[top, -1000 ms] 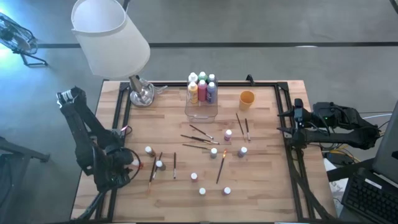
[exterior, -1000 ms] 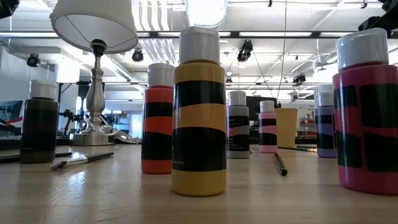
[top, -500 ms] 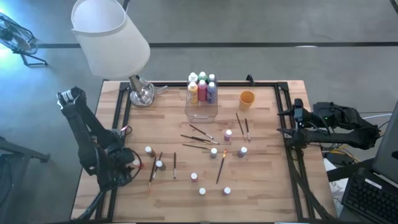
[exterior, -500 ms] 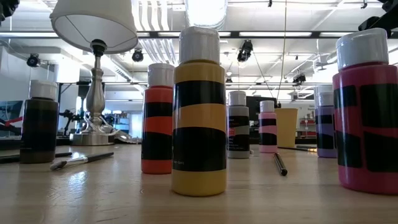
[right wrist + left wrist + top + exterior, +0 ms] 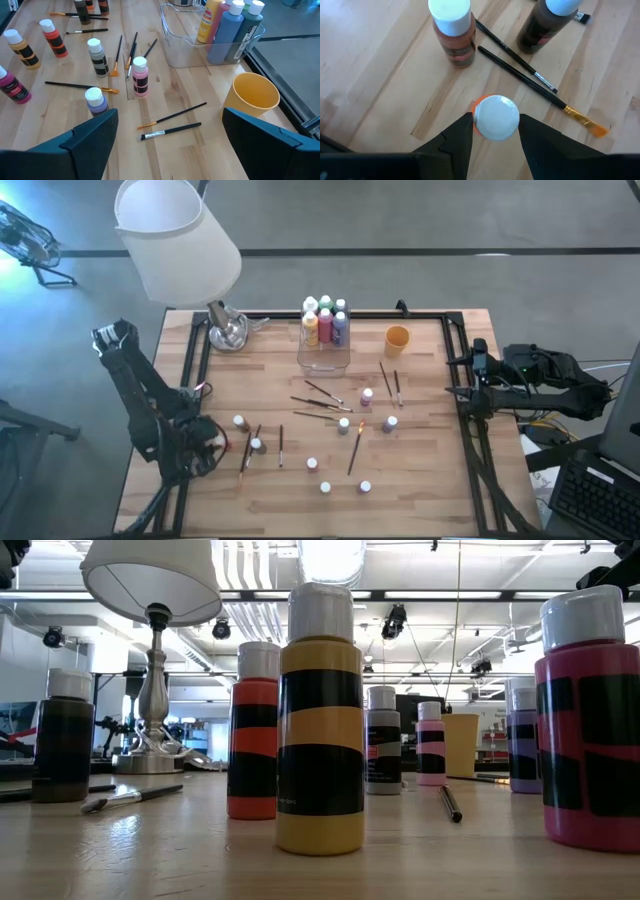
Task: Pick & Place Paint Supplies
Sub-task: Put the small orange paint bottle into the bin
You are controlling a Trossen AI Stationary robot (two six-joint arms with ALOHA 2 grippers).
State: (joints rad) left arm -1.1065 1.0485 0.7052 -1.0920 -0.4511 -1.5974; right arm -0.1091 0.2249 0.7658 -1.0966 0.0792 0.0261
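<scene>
- The left gripper point(image 5: 495, 131) sits at the table's 8 o'clock edge, its fingers part open on either side of an orange paint bottle's white cap; I read that as not yet a grip on the bottle.
- The right gripper point(image 5: 170, 142) waits at the 3 o'clock edge with its fingers spread wide and nothing between them.
- The loose bottles point(image 5: 325, 487) and thin paintbrushes point(image 5: 354, 450) lie scattered from the centre toward 6 o'clock; five or so bottles already stand in the clear plastic box point(image 5: 324, 358) at 12 o'clock.
- Handling, as a judgement: these small plastic bottles look light and stiff, with smooth round walls that may twist in a pinch. Holding the body just below the cap seems safest.
- The brushes are thin and lie flat, so they are harder to lift; a pinch across mid-handle looks best.
- Room to move: two brushes point(image 5: 520, 65) and two bottles point(image 5: 452, 30) lie near the orange one. A straight lift should clear them.
- The lamp point(image 5: 180, 240) overhangs the 11 o'clock corner and an orange cup point(image 5: 397, 338) stands beside the box; the box's near half looks free.
</scene>
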